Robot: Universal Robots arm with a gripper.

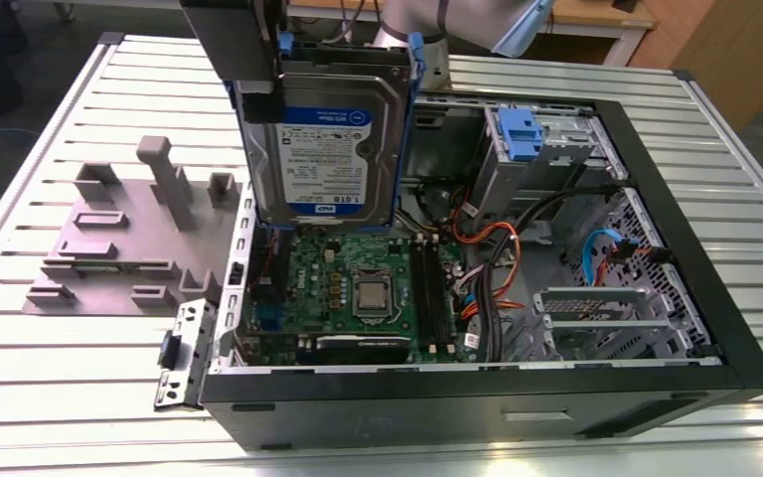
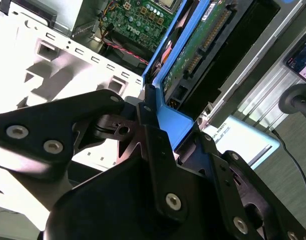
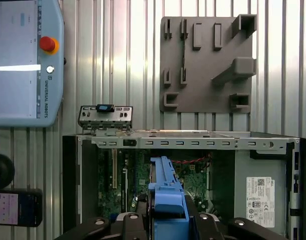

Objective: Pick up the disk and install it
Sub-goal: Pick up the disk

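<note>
Exterior view shows the disk (image 1: 335, 149) held upright above the open computer case (image 1: 488, 402), probably so it can go in edge-first; the gripper (image 2: 175, 122) has its fingers clamped on the disk's edges

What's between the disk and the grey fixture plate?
In the first wrist view: the case's metal wall, then bare table, between disk and fixture plate.
</note>
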